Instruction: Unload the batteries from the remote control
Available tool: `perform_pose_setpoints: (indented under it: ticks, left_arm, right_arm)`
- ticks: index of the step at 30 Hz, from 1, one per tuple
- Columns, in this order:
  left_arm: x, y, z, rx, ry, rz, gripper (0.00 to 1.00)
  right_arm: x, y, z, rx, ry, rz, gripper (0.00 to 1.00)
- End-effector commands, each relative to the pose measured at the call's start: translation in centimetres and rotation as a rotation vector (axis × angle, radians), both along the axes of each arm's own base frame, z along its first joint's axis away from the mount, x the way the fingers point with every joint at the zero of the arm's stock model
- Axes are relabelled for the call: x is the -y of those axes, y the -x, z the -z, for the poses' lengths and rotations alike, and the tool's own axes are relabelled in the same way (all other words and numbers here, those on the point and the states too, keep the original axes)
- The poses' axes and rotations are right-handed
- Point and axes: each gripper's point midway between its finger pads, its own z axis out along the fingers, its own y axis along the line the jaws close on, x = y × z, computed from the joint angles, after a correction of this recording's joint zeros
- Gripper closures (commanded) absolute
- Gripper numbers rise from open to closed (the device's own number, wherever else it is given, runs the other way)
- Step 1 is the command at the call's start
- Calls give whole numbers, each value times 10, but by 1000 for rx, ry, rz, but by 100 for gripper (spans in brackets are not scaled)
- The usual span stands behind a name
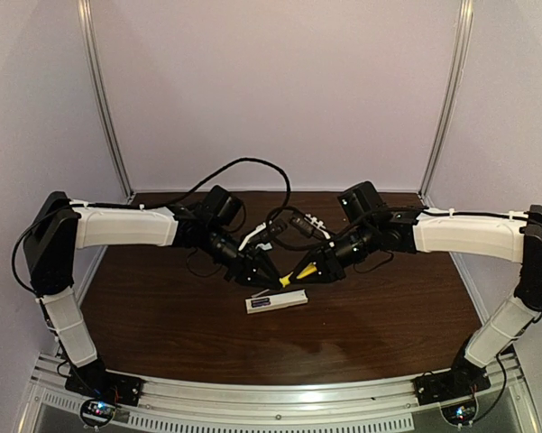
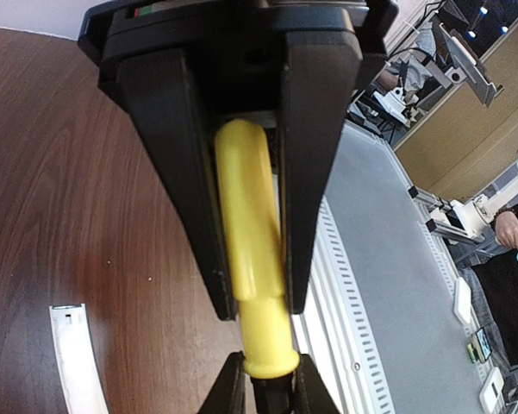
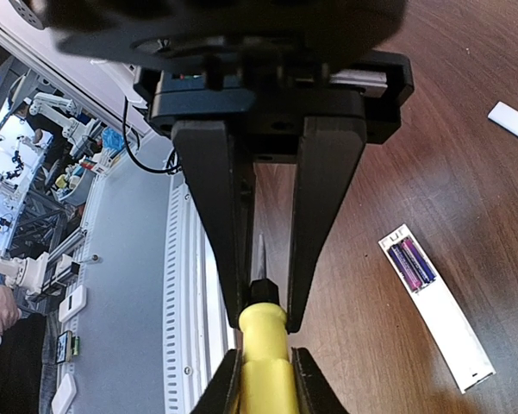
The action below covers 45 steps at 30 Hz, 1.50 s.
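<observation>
Dark wood table (image 1: 162, 316) holds remote control (image 1: 277, 301), batteries (image 3: 412, 264) seemingly inside.

Count: two batteries (image 3: 412, 264), both sitting in one remote control (image 3: 436, 308). One yellow screwdriver (image 2: 252, 259). One loose white cover strip (image 3: 512, 122). Two claws.

The remote control (image 1: 277, 301) is laid on the table (image 1: 162, 316), near its middle. The batteries (image 3: 411, 263) are seated in it. At its twelve o'clock the screwdriver (image 1: 293, 275) is held above it, between both arms.
</observation>
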Motion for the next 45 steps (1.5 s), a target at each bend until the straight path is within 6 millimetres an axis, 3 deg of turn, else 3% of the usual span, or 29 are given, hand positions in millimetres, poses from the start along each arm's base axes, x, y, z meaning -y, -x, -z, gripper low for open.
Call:
perform_pose_setpoints:
  ticks: [1,12,14,19,25,28,32,36,40,45]
  left_arm:
    - [4,0,-4,10,25,24,100]
    - [3,-2,2,14,4,7,98]
    - [3,-3,2,21,-1,-1,88]
    - [0,-6,4,55,-18,-33,65]
    - [-8,-13,4,126,-52,-121,46]
    - [-15,-19,1,179,-70,-189,30]
    - [-29,-26,4,243,-110,-285,15]
    - [-47,-47,6,337,-157,-464,8]
    - [-76,-80,-21,434,-124,-777,3]
    - [-110,-96,-33,560,-87,-980,3]
  right_arm:
    - [-3,6,-7,3,-10,-29,82]
    - [-4,9,-4,-13,-3,-39,95]
    - [-4,9,-2,-24,8,-40,100]
    - [-2,11,1,-32,26,-34,100]
    - [3,11,-12,4,17,-5,100]
    - [6,10,-14,19,23,11,100]
    - [9,6,-10,38,49,45,100]
    - [12,1,-5,65,70,72,100]
    - [13,-16,-1,113,114,140,100]
    - [18,-42,-3,189,178,246,100]
